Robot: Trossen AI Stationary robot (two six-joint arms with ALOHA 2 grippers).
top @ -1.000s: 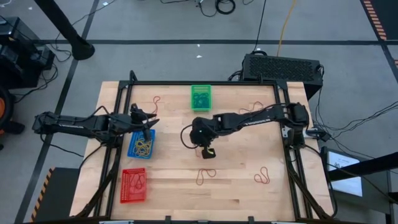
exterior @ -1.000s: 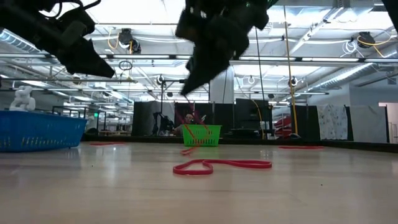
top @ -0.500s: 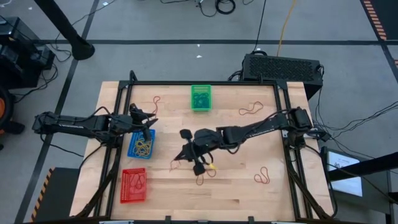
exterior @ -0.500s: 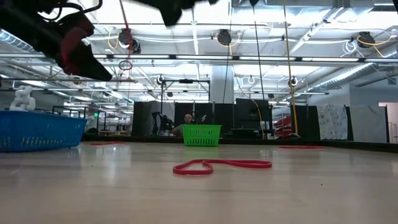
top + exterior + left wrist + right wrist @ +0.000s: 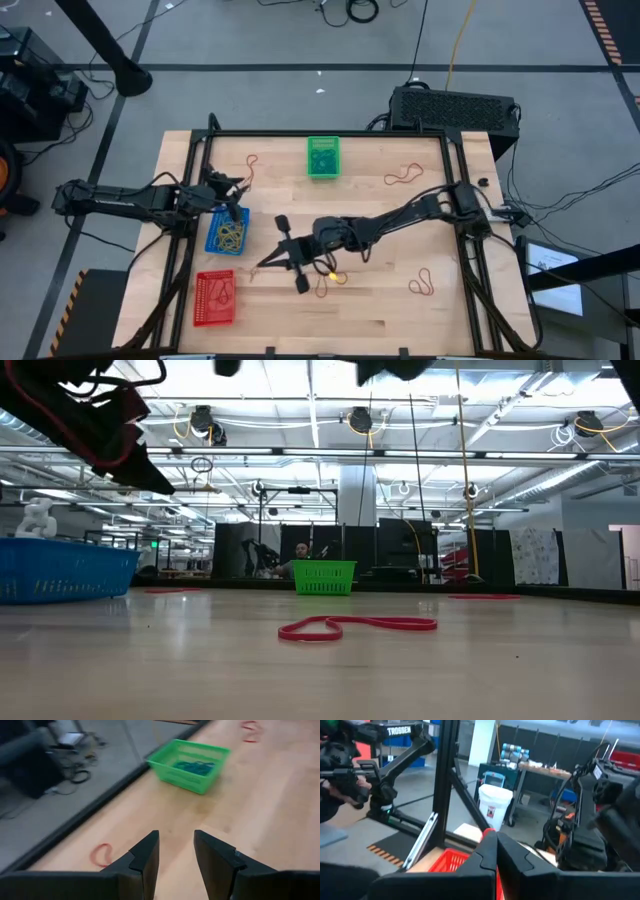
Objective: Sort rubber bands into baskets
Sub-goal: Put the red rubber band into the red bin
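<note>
Right gripper [image 5: 268, 262] shifted from table centre toward the red basket [image 5: 215, 298], fingers pressed together, a red scrap between the tips. Left gripper [image 5: 234, 196]: spread over the blue basket [image 5: 227, 232]. Left wrist and high views show dark bands in the green basket [image 5: 190, 764]. Low view: 3 thin red rubber bands [image 5: 355, 626], lying flat.

You have three baskets on the table [image 5: 400, 310]: one [image 5: 323, 157] at twelve o'clock by the far edge, one [image 5: 228, 232] at nine, one [image 5: 216, 298] at seven near the front. Loose bands lie at eleven [image 5: 251, 161], two [image 5: 402, 174], five [image 5: 422, 283] and near centre [image 5: 328, 283]. Behind the table at one sits a box [image 5: 452, 107].
</note>
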